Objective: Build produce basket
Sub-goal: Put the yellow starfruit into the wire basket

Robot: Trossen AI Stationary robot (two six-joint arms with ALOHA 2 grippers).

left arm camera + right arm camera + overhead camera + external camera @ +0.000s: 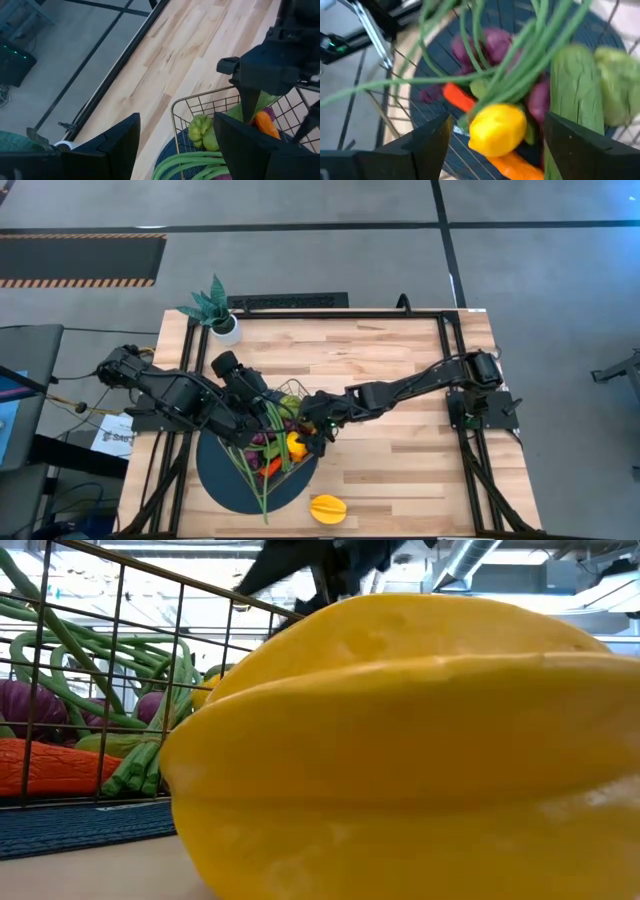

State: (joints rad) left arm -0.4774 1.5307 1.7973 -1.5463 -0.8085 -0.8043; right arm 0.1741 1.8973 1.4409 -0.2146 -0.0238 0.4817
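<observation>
The wire basket (pixel 296 392) stands on a dark round mat (pixel 222 480) at the table's near left. It holds long green beans (pixel 258 476), a lemon (pixel 296 446), purple grapes (pixel 492 42), a carrot (pixel 460 97), a cucumber (pixel 572 90) and a green pepper (pixel 202 130). My left gripper (pixel 177 120) is open and empty over the basket's far left corner (pixel 200 100). My right gripper (pixel 497 119) is open just above the lemon (pixel 497 129), one finger on either side and apart from it. A yellow-orange star-shaped fruit (pixel 328 508) lies on the table near the front edge; it fills the low view (pixel 420 740).
A potted green plant (pixel 215 315) stands at the table's far left corner. Both arms meet over the basket, the right arm's gripper (pixel 270 70) close in front of the left one. Bare wood (pixel 400 470) lies to the right of the basket.
</observation>
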